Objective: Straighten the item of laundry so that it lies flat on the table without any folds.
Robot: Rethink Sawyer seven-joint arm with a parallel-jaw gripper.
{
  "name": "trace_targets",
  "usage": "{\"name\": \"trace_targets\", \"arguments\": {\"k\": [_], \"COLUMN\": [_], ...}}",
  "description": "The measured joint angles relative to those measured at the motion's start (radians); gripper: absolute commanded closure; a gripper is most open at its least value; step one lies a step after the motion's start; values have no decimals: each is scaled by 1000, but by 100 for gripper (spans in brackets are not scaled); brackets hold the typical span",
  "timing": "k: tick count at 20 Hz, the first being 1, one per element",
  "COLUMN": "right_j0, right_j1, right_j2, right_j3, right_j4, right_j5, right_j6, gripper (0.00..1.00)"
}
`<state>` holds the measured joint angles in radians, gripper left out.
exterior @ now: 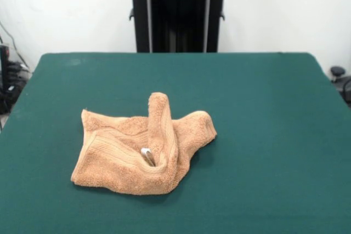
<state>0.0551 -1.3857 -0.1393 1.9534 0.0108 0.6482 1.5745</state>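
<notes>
At the far left edge, beside the table [274, 108], dark cables and equipment [6, 83] sit against the white wall. The green table fills most of the view, its top bare apart from one thing.

The towel [118, 154] lies a little left of the table's middle, nearer the front edge than the back. It is light brown and crumpled, not flat. Its left part spreads lowest, with a corner raised at the upper left and a rounded corner reaching toward the front left. Woven lines run across this left part. In the middle of the heap a fold stands up as a rounded ridge [160, 114], taller than the rest, leaning slightly. At the foot of that ridge a small pale tag [147, 155] shows in a hollow of the cloth. To the right of the ridge another bunched fold humps up and ends in a blunt corner pointing right, casting a shadow on the green top.

Behind the table, at the top centre, stands the black pedestal [178, 17] with a strip of red above it. The arm's fingers do not appear anywhere, so their opening and hold cannot be told.

At the far right edge a small dark object [339, 75] sits beyond the table.
</notes>
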Motion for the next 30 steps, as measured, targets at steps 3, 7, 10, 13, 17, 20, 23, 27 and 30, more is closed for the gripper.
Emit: {"name": "trace_targets", "arguments": {"k": [3,7,10,13,17,20,23,27,30], "right_j0": [-13,-19,-27,-43,-54,-66,-78,-86,-83], "right_j1": [61,147,209,295,393,486,563,646,709], "right_j2": [0,1,8,15,16,18,18,18,19], "right_j3": [4,4,3,-2,-18,-36,-53,-76,-98], "right_j4": [-2,-10,-11,-12,-12,-12,-11,-11,-11], "right_j5": [-87,-173,-206,-246,-301,-359,-397,-412,-412], "right_j6": [0,0,0,0,0,0,0,0,0], "gripper": [0,0,0,0,0,0,0,0,0]}}
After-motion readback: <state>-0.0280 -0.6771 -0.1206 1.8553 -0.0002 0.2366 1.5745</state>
